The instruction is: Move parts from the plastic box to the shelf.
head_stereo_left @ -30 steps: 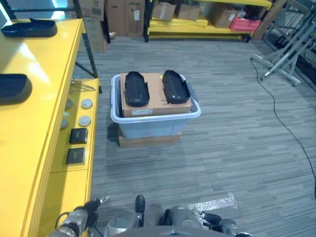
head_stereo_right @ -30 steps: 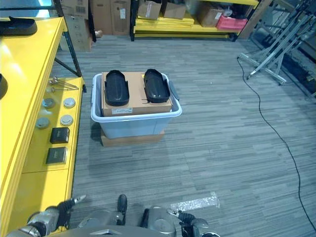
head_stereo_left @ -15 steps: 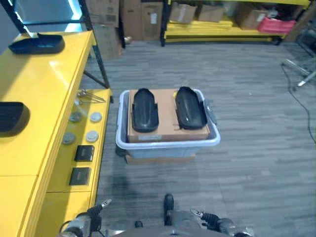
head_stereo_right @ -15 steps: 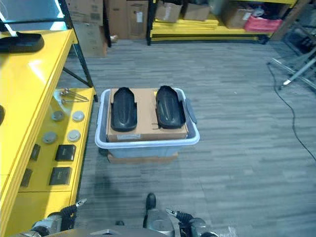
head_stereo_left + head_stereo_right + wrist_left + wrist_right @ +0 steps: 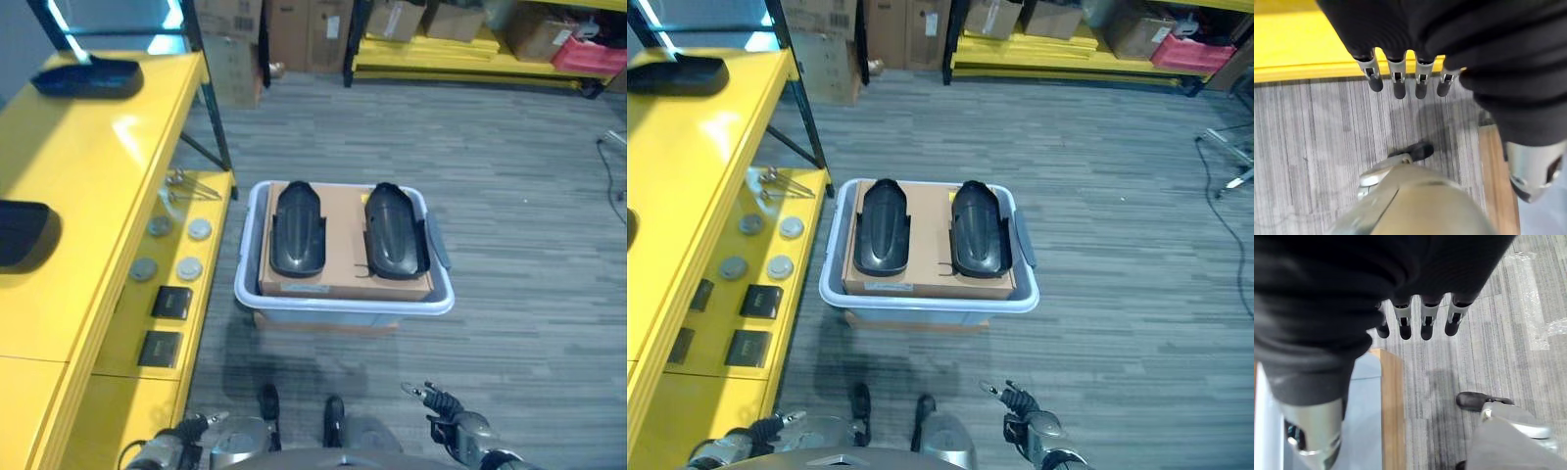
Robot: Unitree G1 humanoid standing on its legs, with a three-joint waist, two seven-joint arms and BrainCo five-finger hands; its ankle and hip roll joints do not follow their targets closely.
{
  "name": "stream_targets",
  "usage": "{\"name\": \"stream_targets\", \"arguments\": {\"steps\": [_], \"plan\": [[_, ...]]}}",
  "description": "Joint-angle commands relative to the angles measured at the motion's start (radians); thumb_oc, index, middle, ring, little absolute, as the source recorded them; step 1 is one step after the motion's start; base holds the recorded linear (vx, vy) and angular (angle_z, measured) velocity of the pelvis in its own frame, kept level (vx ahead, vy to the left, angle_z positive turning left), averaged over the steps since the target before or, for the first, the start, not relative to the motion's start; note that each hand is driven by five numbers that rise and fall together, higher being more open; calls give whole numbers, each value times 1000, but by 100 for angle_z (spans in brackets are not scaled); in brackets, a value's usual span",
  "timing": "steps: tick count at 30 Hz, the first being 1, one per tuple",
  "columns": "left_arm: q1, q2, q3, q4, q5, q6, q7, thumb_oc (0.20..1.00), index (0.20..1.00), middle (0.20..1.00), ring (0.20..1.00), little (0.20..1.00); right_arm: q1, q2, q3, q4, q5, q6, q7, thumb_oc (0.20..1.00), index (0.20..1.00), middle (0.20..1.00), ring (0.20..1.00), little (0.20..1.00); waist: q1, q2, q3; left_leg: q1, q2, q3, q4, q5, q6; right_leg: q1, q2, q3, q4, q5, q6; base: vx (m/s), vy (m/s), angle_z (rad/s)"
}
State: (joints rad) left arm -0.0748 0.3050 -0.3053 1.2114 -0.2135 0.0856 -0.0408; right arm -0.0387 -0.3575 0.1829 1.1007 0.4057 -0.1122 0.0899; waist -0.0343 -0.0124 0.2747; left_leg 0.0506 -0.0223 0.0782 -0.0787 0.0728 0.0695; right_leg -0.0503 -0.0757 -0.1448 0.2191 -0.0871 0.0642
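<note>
**A:** Down in the plastic box (image 5: 343, 299), two black parts (image 5: 297, 228) sit on cardboard (image 5: 345, 245). Heavy?

**B:** Probably light, stiff moulded shells; grab the long edges. Left hand (image 5: 1396, 81) and right hand (image 5: 1422, 318) hang open, empty.

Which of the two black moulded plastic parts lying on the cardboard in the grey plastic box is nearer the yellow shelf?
The black part on the robot's left side of the cardboard; the other part lies farther from the shelf.
</note>
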Motion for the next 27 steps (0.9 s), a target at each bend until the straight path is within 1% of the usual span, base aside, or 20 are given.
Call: {"name": "stream_targets", "arguments": {"steps": [1, 2, 4, 5, 6, 7, 9, 10, 11, 12, 13, 15, 16, 17, 18, 20, 22, 23, 25, 27], "plan": [[-31, 54, 44, -5, -158, -13, 38, 1000, 1000, 1000, 1000, 1000, -1, -19, -11, -64, 16, -108, -69, 1000, 1000, 1000, 1000, 1000, 6, 8, -15, 8, 11, -9, 82, -153, -2, -20, -53, 40, -38, 82, 61, 90, -273, 22], [-37, 63, 60, -18, -165, -10, 30, 1000, 1000, 1000, 1000, 1000, 8, -27, -22, -108, 15, -142, -112, 1000, 1000, 1000, 1000, 1000, 1, 10, -20, 8, 20, -14, 84, -155, -6, -6, -64, 59, -75, 83, 67, 83, -246, 18], [-33, 70, 69, -34, -135, -10, 25, 1000, 1000, 1000, 1000, 1000, 13, -47, -33, -192, 25, -163, -172, 1000, 1000, 1000, 1000, 1000, -5, 5, -25, 7, 31, -12, 85, -157, -15, 11, -60, 71, -125, 87, 66, 60, -178, 32], [-33, 70, 69, -35, -135, -10, 25, 1000, 1000, 1000, 1000, 1000, 14, -47, -33, -193, 25, -162, -173, 1000, 1000, 1000, 1000, 1000, -6, 5, -24, 7, 31, -12, 85, -158, -15, 12, -60, 71, -126, 87, 66, 68, -171, 8], [-18, 64, 71, -40, -118, -7, 25, 1000, 1000, 1000, 1000, 1000, 8, -79, -48, -286, 3, -174, -244, 1000, 1000, 1000, 1000, 1000, -5, -5, -27, 3, 38, 10, 84, -160, -29, 37, -58, 57, -182, 91, 61, 76, -141, -4], [-9, 58, 73, -40, -108, -6, 21, 1000, 1000, 1000, 1000, 1000, 3, -100, -56, -331, -32, -168, -266, 1000, 1000, 1000, 1000, 1000, -8, -8, -28, 4, 41, 15, 82, -158, -35, 45, -52, 59, -197, 92, 59, 106, -171, -9], [8, 42, 81, -40, -98, -11, 4, 1000, 1000, 1000, 1000, 1000, -16, -160, -86, -435, -69, -130, -289, 1000, 1000, 1000, 1000, 1000, -15, -13, -24, 3, 52, 28, 71, -150, -48, 57, -41, 59, -220, 88, 51, 66, -83, -3], [11, 36, 82, -41, -89, -13, -8, 1000, 1000, 1000, 1000, 1000, -26, -184, -101, -466, -80, -125, -290, 1000, 1000, 1000, 1000, 1000, -17, -15, -20, 1, 57, 33, 67, -145, -53, 60, -36, 56, -227, 86, 48, 6, -57, -4], [10, 25, 75, -45, -72, -20, -17, 1000, 1000, 1000, 1000, 1000, -49, -219, -118, -511, -68, -98, -280, 1000, 1000, 1000, 1000, 1000, -18, -17, -11, -9, 63, 35, 63, -137, -59, 58, -28, 53, -231, 83, 41, -19, -43, -12], [9, 21, 71, -46, -59, -21, -23, 1000, 1000, 1000, 1000, 1000, -58, -230, -122, -524, -60, -97, -278, 1000, 1000, 1000, 1000, 1000, -18, -18, -6, -13, 64, 35, 63, -133, -61, 57, -26, 52, -234, 83, 39, -49, -27, -21], [5, 9, 52, -47, -51, -31, -24, 1000, 1000, 1000, 1000, 1000, -93, -261, -134, -555, -45, -75, -277, 1000, 1000, 1000, 1000, 1000, -15, -19, 5, -22, 69, 35, 59, -127, -67, 54, -23, 49, -244, 85, 36, -40, -11, -22], [-5, -6, 23, -47, -58, -34, -25, 1000, 1000, 1000, 1000, 1000, -158, -304, -138, -576, -48, -65, -288, 1000, 1000, 1000, 1000, 1000, -7, -17, 21, -34, 73, 33, 49, -120, -75, 53, -22, 43, -264, 92, 34, -25, -7, -11], [-7, -9, 16, -47, -56, -30, -28, 1000, 1000, 1000, 1000, 1000, -177, -314, -136, -581, -49, -69, -294, 1000, 1000, 1000, 1000, 1000, -4, -17, 26, -36, 74, 32, 47, -117, -78, 52, -23, 39, -269, 95, 34, -1, -13, -6], [-9, -11, 6, -46, -50, -32, -26, 1000, 1000, 1000, 1000, 1000, -223, -333, -132, -589, -45, -51, -307, 1000, 1000, 1000, 1000, 1000, 3, -17, 33, -40, 78, 31, 44, -114, -82, 50, -26, 33, -278, 101, 36, 0, 0, 0], [-9, -11, 4, -46, -45, -30, -26, 1000, 1000, 1000, 1000, 1000, -238, -339, -129, -591, -47, -47, -313, 1000, 1000, 1000, 1000, 1000, 5, -17, 36, -42, 80, 31, 44, -113, -84, 49, -27, 32, -279, 102, 36, -5, -10, -4], [-12, -9, -12, -45, -38, -33, -27, 1000, 1000, 1000, 1000, 1000, -305, -360, -114, -601, -57, -15, -351, 1000, 1000, 1000, 1000, 1000, 15, -16, 49, -54, 84, 26, 44, -108, -89, 41, -34, 22, -285, 109, 38, 0, 0, 0], [-23, -2, -21, -42, -49, -34, -33, 1000, 1000, 1000, 1000, 1000, -368, -383, -97, -585, -64, 27, -367, 1000, 1000, 1000, 1000, 1000, 23, -13, 59, -65, 84, 19, 45, -106, -92, 33, -38, 19, -288, 111, 41, 2, 8, 3], [-24, -1, -22, -43, -51, -34, -33, 1000, 1000, 1000, 1000, 1000, -377, -387, -95, -580, -64, 32, -368, 1000, 1000, 1000, 1000, 1000, 24, -12, 60, -67, 83, 18, 45, -106, -93, 32, -38, 18, -288, 112, 41, 0, 0, 0], [-38, 7, -33, -47, -81, -32, -38, 1000, 1000, 1000, 1000, 1000, -445, -420, -75, -536, -58, 76, -374, 1000, 1000, 1000, 1000, 1000, 37, -7, 76, -85, 78, 10, 47, -103, -96, 19, -45, 9, -289, 115, 44, -18, 17, 5], [-58, 11, -44, -49, -112, -37, -37, 1000, 1000, 1000, 1000, 1000, -524, -447, -43, -462, -47, 95, -370, 1000, 1000, 1000, 1000, 1000, 50, 1, 96, -106, 72, 0, 50, -98, -98, 1, -52, -1, -287, 118, 45, -59, 40, 11]]}}
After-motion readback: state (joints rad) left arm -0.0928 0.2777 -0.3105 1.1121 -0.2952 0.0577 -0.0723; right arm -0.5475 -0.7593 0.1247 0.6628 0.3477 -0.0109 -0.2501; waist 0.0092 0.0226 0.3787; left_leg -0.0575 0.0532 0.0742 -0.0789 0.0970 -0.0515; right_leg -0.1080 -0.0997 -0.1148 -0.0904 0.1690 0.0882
